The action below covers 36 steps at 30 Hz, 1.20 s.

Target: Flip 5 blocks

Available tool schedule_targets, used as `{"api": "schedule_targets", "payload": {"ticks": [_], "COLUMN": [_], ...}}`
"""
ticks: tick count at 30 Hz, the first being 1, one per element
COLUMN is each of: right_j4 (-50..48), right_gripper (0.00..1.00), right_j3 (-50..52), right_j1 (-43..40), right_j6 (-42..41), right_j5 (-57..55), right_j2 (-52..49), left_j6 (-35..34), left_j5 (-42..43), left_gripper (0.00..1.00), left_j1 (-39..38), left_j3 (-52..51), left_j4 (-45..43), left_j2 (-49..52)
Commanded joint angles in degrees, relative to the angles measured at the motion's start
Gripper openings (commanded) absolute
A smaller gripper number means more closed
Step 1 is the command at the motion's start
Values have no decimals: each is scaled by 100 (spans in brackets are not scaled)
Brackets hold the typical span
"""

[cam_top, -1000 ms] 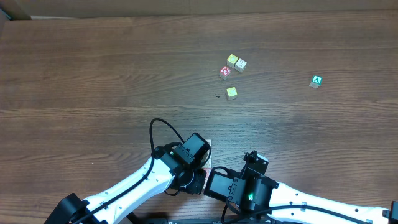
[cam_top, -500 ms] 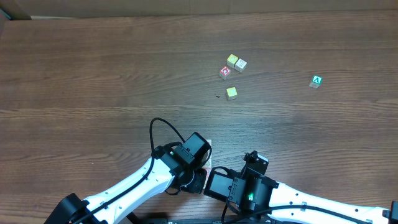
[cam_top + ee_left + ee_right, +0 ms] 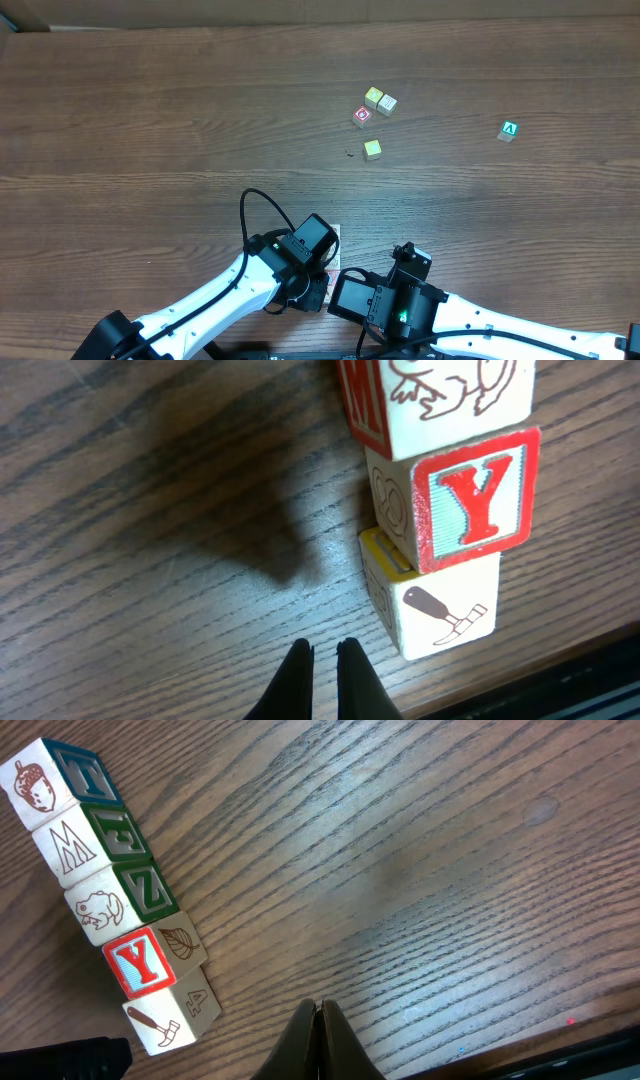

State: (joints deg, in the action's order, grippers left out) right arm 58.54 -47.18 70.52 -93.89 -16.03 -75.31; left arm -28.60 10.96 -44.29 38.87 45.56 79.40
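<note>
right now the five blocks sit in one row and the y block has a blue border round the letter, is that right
Not quite. The Y block has a red border round the letter, not blue; the right wrist view shows it. The five blocks do sit in one row.

Broad bare wood is left across the left and middle of the table (image 3: 150, 110). Farther right, passage is broken by a loose cluster of small cubes (image 3: 374, 97) and, well apart from them, a green cube (image 3: 509, 130). At the near edge, a touching row of five blocks (image 3: 110, 910) is set to the left of the right tool (image 3: 320, 1015), with bare grain on the other side. The left tool (image 3: 323, 660) is flanked on its right by that row, and open wood is found on its left.
</note>
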Motion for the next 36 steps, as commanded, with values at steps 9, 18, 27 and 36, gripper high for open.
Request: {"api": "schedule_targets", "payload": {"ticks": [9,18,27,36], "right_j4": [-11,-11,-7,31], "right_gripper": [4,4,4,4], "right_j3": [31,31,31,31], "right_j1": [-26,-26,-26,-26], "right_j6": [-70,-68,-68,-70], "right_j5": [-83,-83,-83,-61], "right_j2": [66,66,66,66], "left_j6": [-55,-57,-57,-57], "left_j5": [101,267,376,354], "left_gripper": [4,4,4,5], "left_j1": [-42,-42,-42,-42], "left_j3": [-61,-61,-61,-61], "left_j4": [-258,-468,-557,-560], "left_j2": [376,450,450,450]}}
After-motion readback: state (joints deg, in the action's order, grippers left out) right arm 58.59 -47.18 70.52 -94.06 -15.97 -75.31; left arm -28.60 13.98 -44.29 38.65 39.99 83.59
